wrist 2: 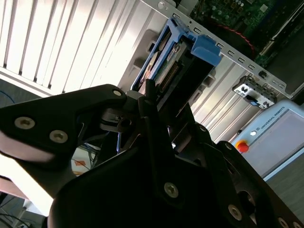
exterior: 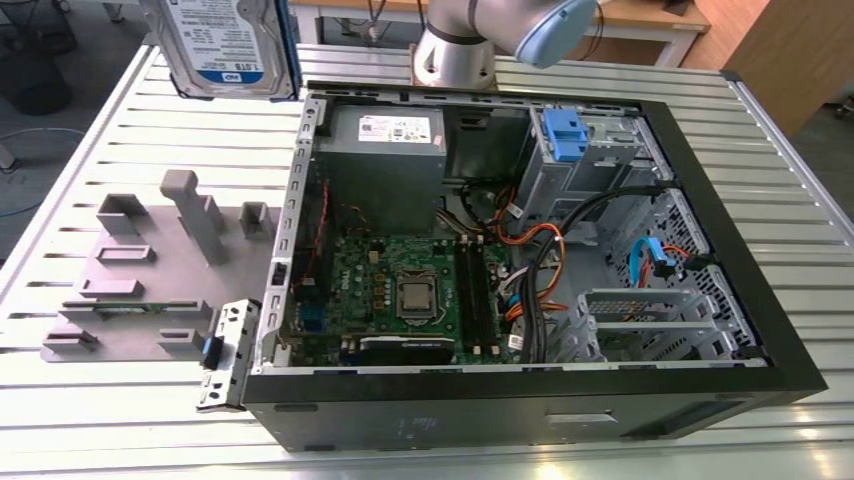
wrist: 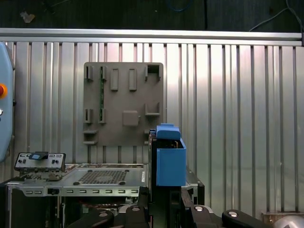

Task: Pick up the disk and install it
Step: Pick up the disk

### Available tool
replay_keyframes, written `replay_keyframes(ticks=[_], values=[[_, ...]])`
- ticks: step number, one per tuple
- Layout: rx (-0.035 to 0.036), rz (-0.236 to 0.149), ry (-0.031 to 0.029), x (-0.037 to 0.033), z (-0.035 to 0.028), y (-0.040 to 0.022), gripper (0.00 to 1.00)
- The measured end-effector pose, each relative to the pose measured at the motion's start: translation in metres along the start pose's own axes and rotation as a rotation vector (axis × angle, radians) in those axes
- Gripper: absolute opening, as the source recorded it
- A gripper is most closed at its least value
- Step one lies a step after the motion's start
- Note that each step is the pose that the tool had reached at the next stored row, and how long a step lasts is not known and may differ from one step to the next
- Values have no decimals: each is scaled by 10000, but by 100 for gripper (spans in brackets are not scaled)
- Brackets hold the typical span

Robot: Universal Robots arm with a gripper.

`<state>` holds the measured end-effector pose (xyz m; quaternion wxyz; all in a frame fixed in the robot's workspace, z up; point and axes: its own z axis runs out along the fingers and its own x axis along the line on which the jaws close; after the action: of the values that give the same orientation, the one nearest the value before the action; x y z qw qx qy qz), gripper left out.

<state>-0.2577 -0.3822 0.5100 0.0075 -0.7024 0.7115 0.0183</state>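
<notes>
On the exterior view's left, a grey plastic fixture plate with upright slots (exterior: 127, 290) is lying on the ribbed metal table (exterior: 120, 410). Above it, near that view's upper left corner, the disk (exterior: 224, 45), a flat silver hard drive with a white-and-blue label and blue plastic rails, is hanging in the air, clear of the table. In the second wrist view the black gripper (wrist 2: 154, 102) is clamping it, fingers closed against the drive's sides and the blue end tab pointing away from the wrist. The picking up is therefore looking done. Further right, the open black computer tower (exterior: 534, 410) is lying on its side, and the blue-tabbed metal drive cage (exterior: 587, 150) is sitting in its far right corner. The disk is hovering well apart from that cage and outside the tower's frame, so the installing is remaining entirely undone.
</notes>
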Motion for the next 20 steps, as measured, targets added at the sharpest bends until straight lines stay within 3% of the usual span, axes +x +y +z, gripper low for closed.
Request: replay_keyframes(ticks=[20], values=[[0,-1,0,-6,4,-489,35]])
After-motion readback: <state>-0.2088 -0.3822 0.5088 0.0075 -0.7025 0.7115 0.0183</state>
